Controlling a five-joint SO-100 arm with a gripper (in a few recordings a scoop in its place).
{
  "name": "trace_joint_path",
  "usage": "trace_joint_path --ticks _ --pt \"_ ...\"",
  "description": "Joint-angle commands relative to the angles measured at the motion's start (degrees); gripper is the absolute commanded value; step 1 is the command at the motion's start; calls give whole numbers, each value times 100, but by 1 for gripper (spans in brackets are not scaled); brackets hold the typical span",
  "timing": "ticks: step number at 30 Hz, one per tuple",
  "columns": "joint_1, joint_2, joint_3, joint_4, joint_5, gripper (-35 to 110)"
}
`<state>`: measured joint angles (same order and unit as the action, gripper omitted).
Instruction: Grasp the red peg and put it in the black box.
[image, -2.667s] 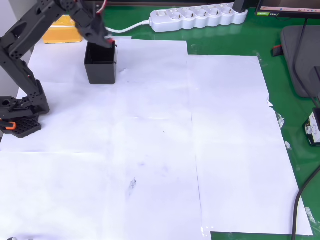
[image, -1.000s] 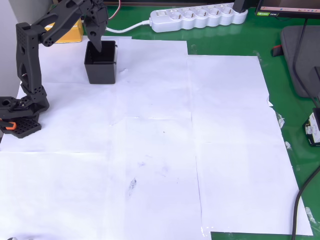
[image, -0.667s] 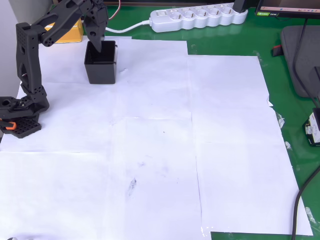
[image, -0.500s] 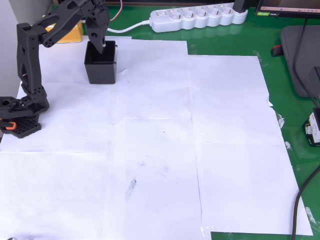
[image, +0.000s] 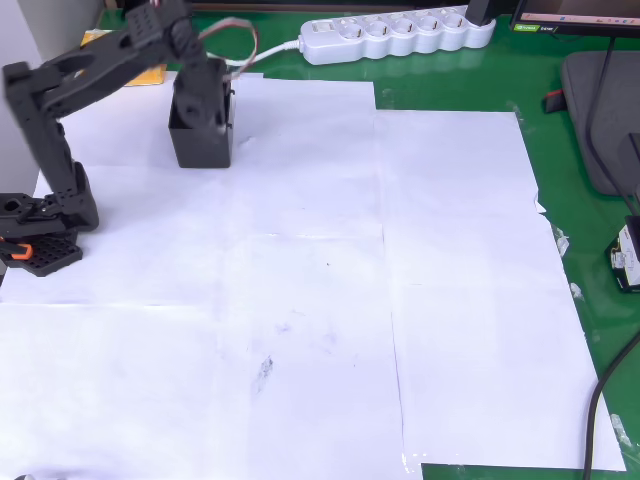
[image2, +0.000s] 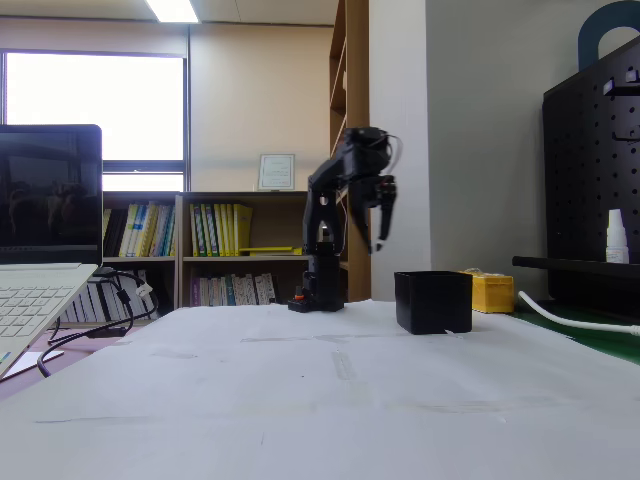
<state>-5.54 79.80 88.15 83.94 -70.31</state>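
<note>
In the fixed view the arm is raised with its elbow bent, and the gripper (image2: 375, 238) hangs fingers-down, above and to the left of the black box (image2: 432, 301). The jaws stand a little spread with nothing between them. The box sits upright on the paper-covered bench (image: 330, 300), open side up. The red peg's whereabouts and lie cannot be told.

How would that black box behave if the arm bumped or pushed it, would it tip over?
The black box looks about as wide as tall with a flat base, so it would probably slide on the white paper rather than tip. It seems thin-walled, open-topped plastic, likely light, so even a light nudge from the hand might shift it.
</note>
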Motion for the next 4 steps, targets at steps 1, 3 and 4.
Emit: trace_joint_path --ticks 1,3,4 --pt "624 -1354 -1916 -1749 -721 0" --pt "923 -1837 -3138 -2619 -1151 0" --pt "1037 -2039 -3630 -2944 -1310 0"
